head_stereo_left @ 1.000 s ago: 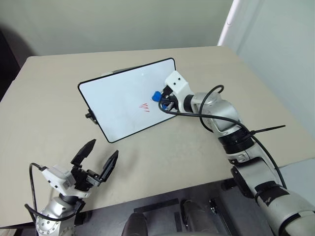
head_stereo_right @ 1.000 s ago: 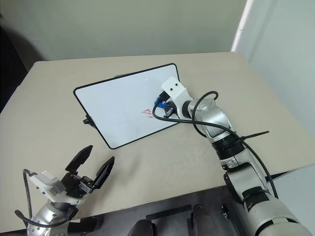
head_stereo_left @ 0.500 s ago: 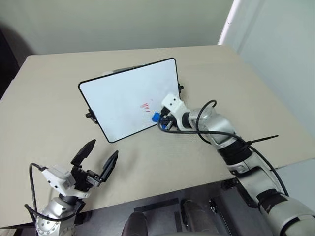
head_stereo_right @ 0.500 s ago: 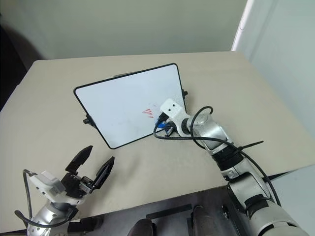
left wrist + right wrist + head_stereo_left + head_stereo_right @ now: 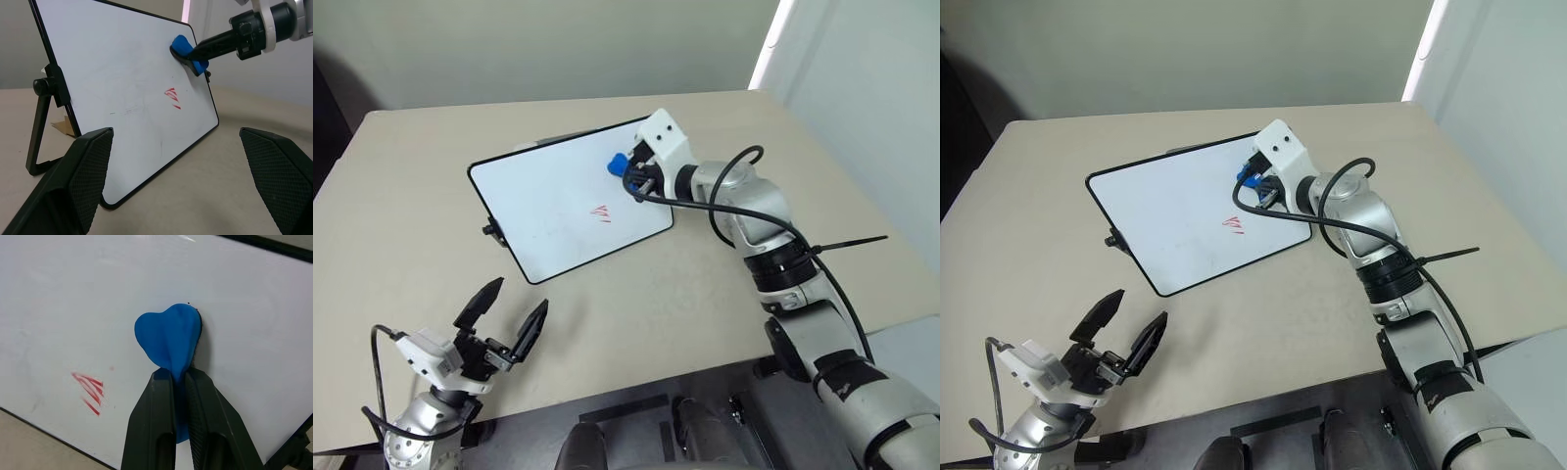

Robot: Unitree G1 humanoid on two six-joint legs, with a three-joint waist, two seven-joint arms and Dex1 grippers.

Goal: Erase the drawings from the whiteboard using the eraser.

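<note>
The left hand (image 5: 504, 313) hovers low over the tabletop (image 5: 401, 196), fingers spread and empty. The whiteboard (image 5: 548, 211) stands tilted back, long axis running across, with the drawings (image 5: 601, 212) near its middle. The right hand (image 5: 628, 168) pinches the eraser (image 5: 617, 164), which points into the board's upper right.

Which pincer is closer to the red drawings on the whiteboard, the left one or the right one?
Right. The right pincer, shut on the eraser, is at the whiteboard just above the drawings; the left pincer hangs open, well off the board.

Even soft light, faint shadows, bright strip upper right, sharp
</note>
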